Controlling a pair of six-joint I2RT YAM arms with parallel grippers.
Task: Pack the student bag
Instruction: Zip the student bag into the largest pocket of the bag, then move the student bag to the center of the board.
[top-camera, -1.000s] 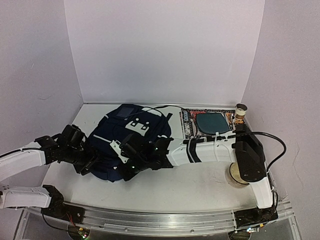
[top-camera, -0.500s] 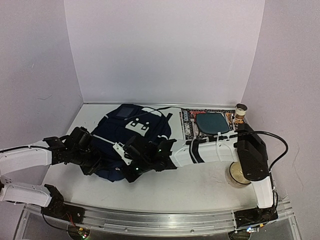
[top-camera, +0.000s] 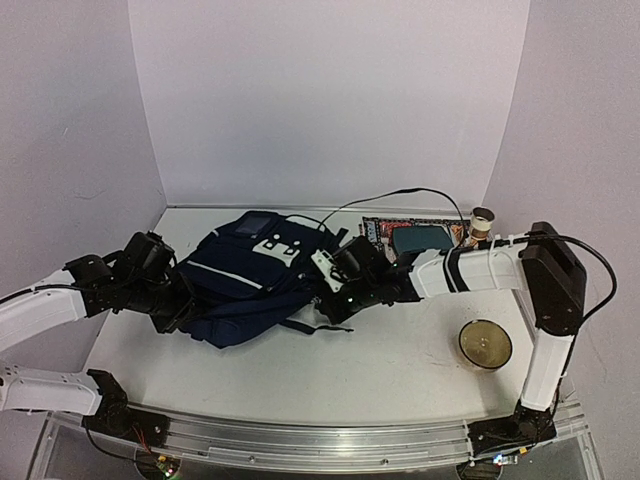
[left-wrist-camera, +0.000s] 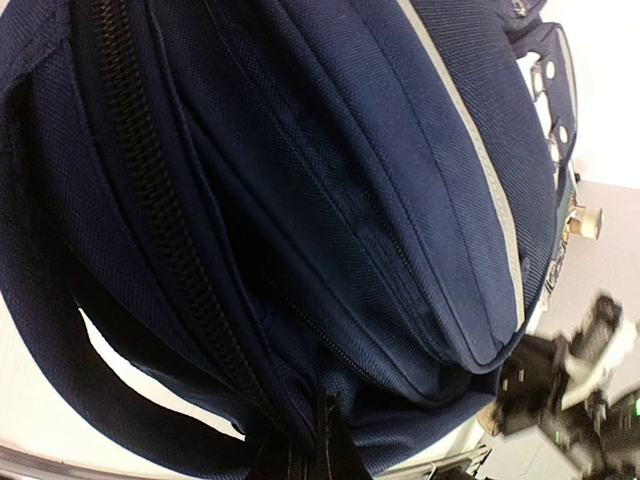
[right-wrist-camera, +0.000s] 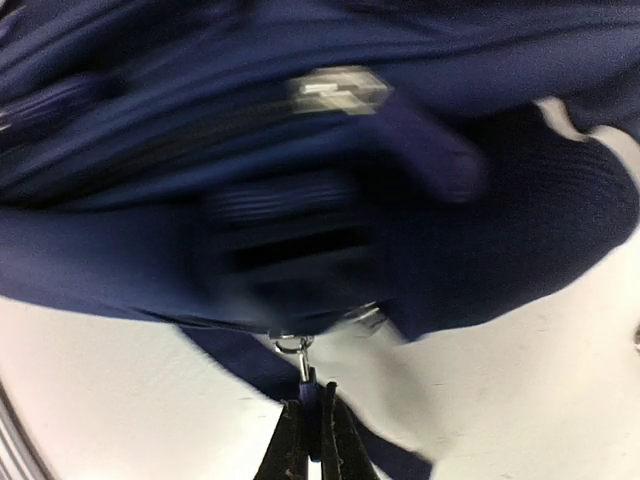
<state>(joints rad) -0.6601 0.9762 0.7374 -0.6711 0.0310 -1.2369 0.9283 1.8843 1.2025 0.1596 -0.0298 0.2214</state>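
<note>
The student bag (top-camera: 250, 272), dark navy with a white stripe and white patches, lies on the table left of centre. My left gripper (top-camera: 188, 314) is at its lower left edge, and in the left wrist view it (left-wrist-camera: 322, 405) is shut on a fold of the bag's fabric (left-wrist-camera: 330, 250) beside a black zip. My right gripper (top-camera: 324, 298) is at the bag's right edge. In the right wrist view its tips (right-wrist-camera: 311, 408) are shut on a blue zip pull (right-wrist-camera: 305, 374) that hangs from a metal ring under the blurred bag (right-wrist-camera: 300, 130).
A patterned mat with a dark teal pouch (top-camera: 420, 239) lies at the back right. A small brown-and-white jar (top-camera: 482, 223) stands beside it. A round olive dish (top-camera: 485, 344) sits at the front right. A navy strap (top-camera: 300, 326) trails from the bag.
My left gripper has closed on the bag's fabric. My right arm has swung right with the zip pull, from the bag's front to its right edge. The bag has shifted and the round dish is uncovered.
</note>
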